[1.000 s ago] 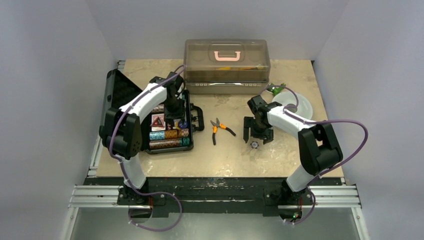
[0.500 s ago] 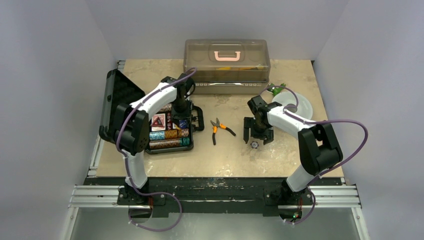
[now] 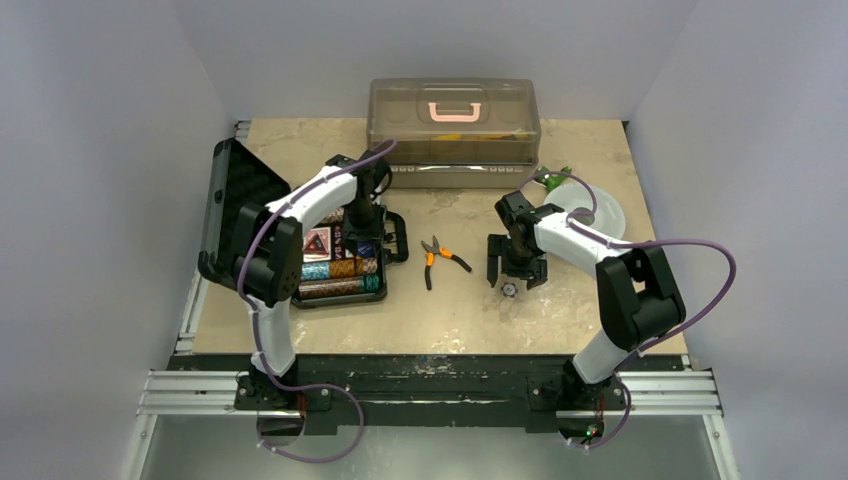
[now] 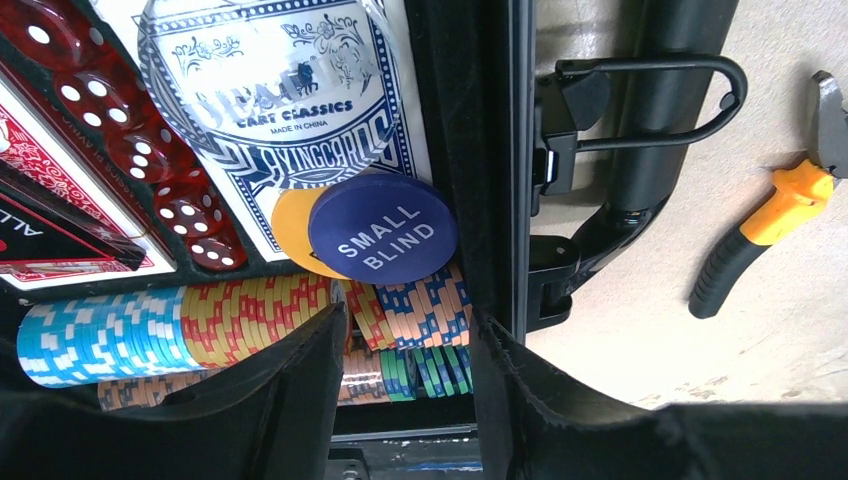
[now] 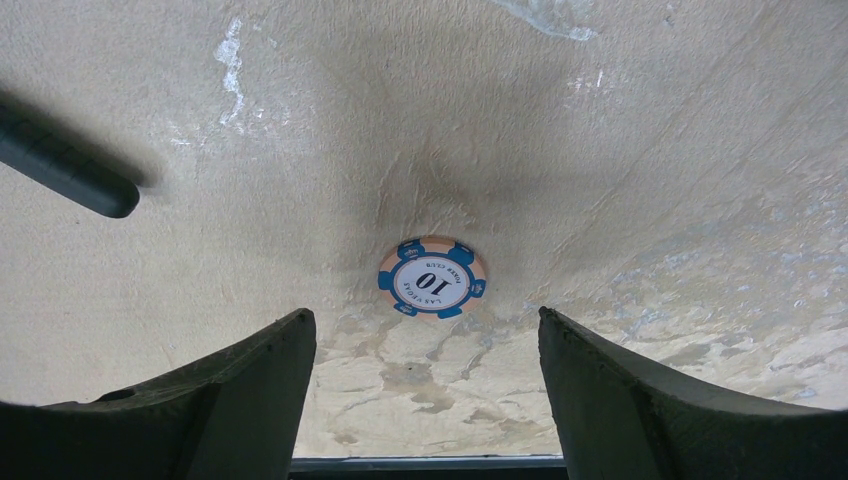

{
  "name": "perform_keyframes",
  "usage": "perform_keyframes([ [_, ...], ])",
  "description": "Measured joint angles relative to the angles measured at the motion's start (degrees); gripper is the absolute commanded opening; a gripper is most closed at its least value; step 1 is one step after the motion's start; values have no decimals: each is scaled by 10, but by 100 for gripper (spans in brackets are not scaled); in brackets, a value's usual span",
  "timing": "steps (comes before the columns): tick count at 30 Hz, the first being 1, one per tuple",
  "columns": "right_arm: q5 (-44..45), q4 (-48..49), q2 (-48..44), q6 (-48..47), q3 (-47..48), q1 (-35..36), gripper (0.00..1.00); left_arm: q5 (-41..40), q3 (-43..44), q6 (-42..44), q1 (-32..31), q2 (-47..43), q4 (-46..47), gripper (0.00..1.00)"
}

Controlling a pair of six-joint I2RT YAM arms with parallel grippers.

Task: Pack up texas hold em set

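The tabletop (image 5: 620,120) is seen as matt, rough and mottled. A smooth printed face is shown by the loose chip (image 5: 432,277). The dice (image 4: 140,155) are formed of glossy translucent plastic. The card pack (image 4: 270,90) is wrapped in shiny film, and the briefcase (image 4: 468,120) is moulded in matt black plastic.

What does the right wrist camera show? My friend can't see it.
A poker chip marked 10, peach with blue edge spots, lies flat on the beige table. The right gripper hangs open over it, its dark jaws apart on either side, not touching the chip.
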Motion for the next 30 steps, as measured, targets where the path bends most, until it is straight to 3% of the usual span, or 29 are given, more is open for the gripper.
perform_keyframes([
  [21, 0, 0, 0, 0, 0, 0, 79, -37, -42, 30, 8, -33, 9, 45],
  [30, -2, 1, 0, 1, 0, 0, 83, -44, -46, 43, 16, -38, -9, 47],
])
